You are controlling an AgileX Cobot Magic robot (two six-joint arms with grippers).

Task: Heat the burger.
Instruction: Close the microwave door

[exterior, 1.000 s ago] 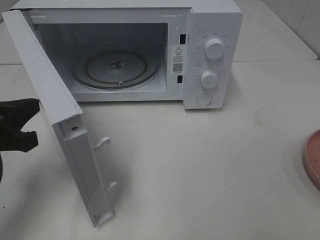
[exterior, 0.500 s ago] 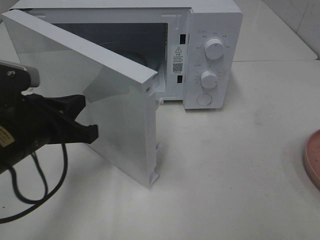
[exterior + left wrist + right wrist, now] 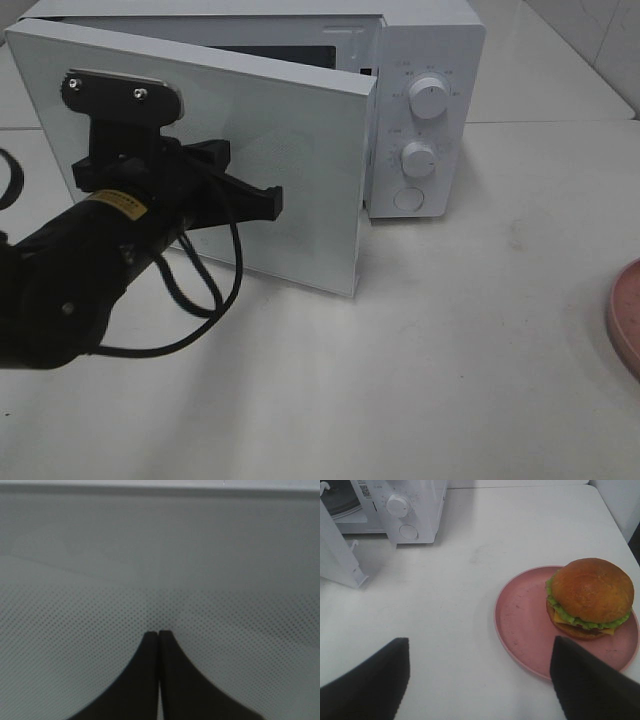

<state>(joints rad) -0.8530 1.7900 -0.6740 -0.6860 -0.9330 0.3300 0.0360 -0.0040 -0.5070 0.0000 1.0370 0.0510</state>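
Observation:
The burger, an orange-tan bun over lettuce and cheese, sits on the right side of a pink plate. My right gripper is open and empty, its fingers spread just short of the plate's near edge. In the high view only the plate's rim shows at the right edge, and the burger is out of view. The white microwave stands at the back with its door swung most of the way in. My left gripper is shut, its tips pressed against the door's dotted outer face.
Two knobs and a round button sit on the microwave's right panel. My left arm's black body and cable lie over the table in front of the door. The white table stretches between the microwave and the plate.
The microwave door has swung from wide open to nearly closed. My left arm came in from the left edge and moved right, its shut gripper pushing the door.

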